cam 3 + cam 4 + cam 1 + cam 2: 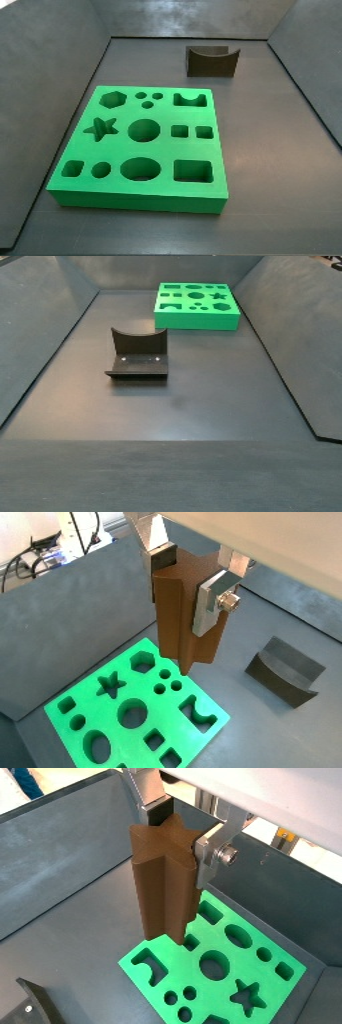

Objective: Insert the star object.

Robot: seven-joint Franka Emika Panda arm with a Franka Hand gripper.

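Star object (pixel 163 878) clamped in the claw (pixel 181 834) above green board (pixel 211 961)

You are looking at a dark grey counter (pixel 201 416), matte, with a soft pale sheen where light falls on it near the front in a side view. Grey walls (pixel 47 70) rise from it on the sides and slope outward, so the space reads as a shallow bin; a back wall (pixel 187 18) shows mottled reflections. Past the wall's edge in a wrist view you can make out black cables (pixel 38 557) against a bright, pale background. In a wrist view a white surface (pixel 305 816) lies beyond the rim.
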